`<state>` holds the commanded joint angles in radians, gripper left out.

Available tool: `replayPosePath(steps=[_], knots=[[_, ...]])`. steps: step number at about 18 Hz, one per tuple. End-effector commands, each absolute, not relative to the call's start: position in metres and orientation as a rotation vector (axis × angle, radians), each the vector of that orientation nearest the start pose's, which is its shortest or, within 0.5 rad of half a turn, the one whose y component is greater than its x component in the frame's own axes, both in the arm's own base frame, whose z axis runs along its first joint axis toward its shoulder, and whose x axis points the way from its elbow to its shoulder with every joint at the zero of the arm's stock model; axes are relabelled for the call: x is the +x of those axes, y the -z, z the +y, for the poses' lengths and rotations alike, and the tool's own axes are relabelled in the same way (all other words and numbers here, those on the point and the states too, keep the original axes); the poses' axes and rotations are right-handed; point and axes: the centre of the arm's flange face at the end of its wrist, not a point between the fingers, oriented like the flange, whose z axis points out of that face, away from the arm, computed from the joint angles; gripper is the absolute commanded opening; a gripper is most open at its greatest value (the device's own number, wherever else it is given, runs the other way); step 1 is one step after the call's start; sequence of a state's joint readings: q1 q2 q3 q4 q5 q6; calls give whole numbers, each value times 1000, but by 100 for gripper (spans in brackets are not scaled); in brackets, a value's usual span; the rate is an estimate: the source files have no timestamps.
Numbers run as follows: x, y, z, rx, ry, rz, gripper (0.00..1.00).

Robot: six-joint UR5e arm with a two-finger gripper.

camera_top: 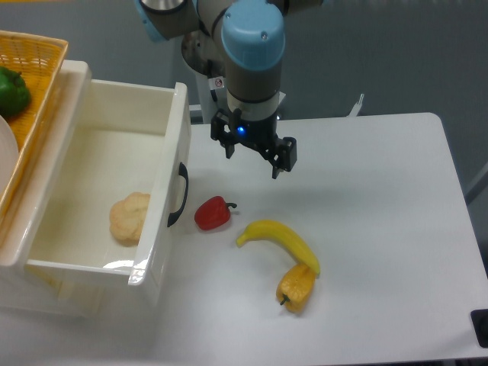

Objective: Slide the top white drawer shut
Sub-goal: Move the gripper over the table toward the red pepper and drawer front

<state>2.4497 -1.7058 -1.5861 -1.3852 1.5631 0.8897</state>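
At the left of the frame the top white drawer (pixel 114 191) stands pulled well out of its cabinet, its front panel with the black handle (pixel 178 195) facing the table's middle, so the closing has not begun as far as can be seen; the whole push is left to do. The gripper (pixel 254 156) hangs above the table just right of the drawer's upper front corner, near it but touching nothing, with its two fingers spread apart and nothing between them. To shut the drawer it would likely need to come against the front panel and press leftward. Inside the drawer lies a pale, lumpy bread-like piece (pixel 128 217) near the front wall, and the rest of its floor shows bare. In the upper left corner a yellow wicker basket (pixel 42 72) sits on top of the cabinet and holds a green pepper (pixel 13 91), only partly in view. On the white table (pixel 381 213) in front of the drawer lie a red pepper (pixel 213 213) just beside the handle, a banana (pixel 279 241) right of it, and an orange-yellow pepper (pixel 296 288) touching the banana's lower end.
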Motion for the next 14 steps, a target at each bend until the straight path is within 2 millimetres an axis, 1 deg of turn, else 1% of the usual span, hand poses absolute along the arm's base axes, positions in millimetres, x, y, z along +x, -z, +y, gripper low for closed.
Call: replayPosePath(steps=[2, 3, 4, 6, 8, 11, 12, 14], knots=[[-341, -422, 454, -3120, -22, 12, 100], [-342, -423, 453, -3120, -19, 5, 100], [-348, -422, 451, -3115, -10, -26, 100], [-353, -416, 451, -3105, 29, -40, 100], [-358, -409, 445, -3112, 44, -57, 100], [-362, -392, 446, -3136, 78, -75, 100], [-364, -383, 447, -3148, 94, -81, 100], [-362, -372, 446, -3156, 120, -82, 100]])
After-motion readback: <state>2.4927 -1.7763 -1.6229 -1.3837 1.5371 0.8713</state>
